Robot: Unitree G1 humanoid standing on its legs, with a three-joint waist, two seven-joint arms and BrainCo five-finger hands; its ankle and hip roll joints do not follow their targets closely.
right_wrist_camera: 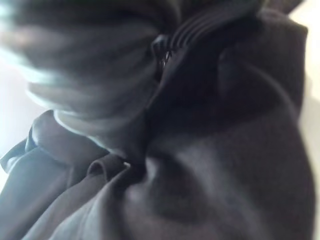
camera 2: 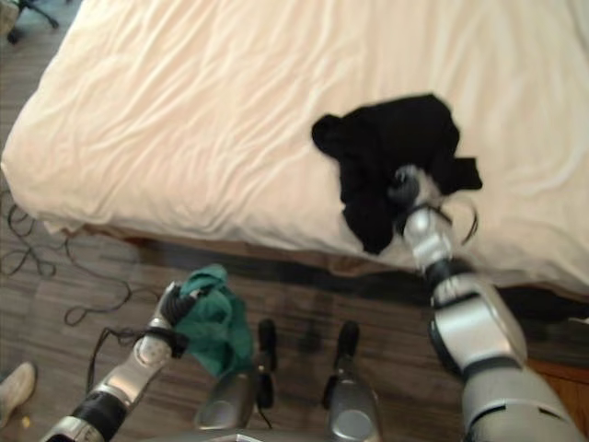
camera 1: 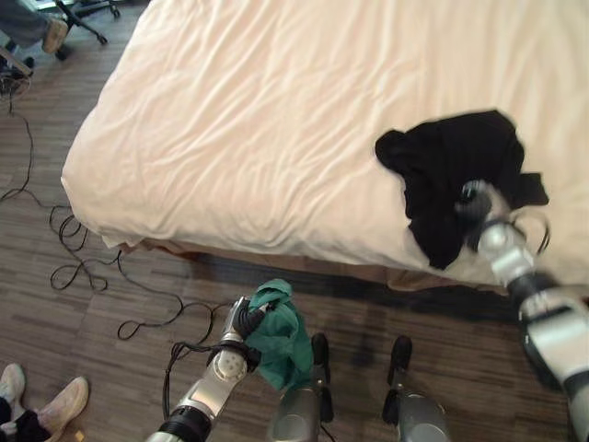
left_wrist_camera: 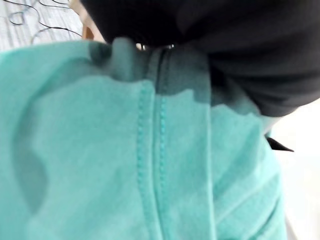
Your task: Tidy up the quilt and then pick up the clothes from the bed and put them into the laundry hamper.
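**Teal garment in the left hand, right hand buried in the black one**

At the far left I see a person's light shoes (camera 1: 44,401) on the wood floor (camera 1: 55,313), cut off by the frame edge, and loose black cables (camera 1: 83,267) trailing beside the bed. Near me, low and left of centre, my left hand (camera 1: 247,319) is curled round a bunched teal garment (camera 1: 281,336), which hangs off the floor in front of the bed edge; in the left wrist view the black fingers show plainly over the cloth. The cream quilt (camera 1: 276,120) lies spread and lightly wrinkled over the bed. To the right, near the bed's near edge, a black garment (camera 1: 451,170) sits crumpled on the quilt. My right hand (camera 2: 405,189) rests on it, but its fingers are lost in the dark folds, so I cannot tell whether they are apart or clamped.
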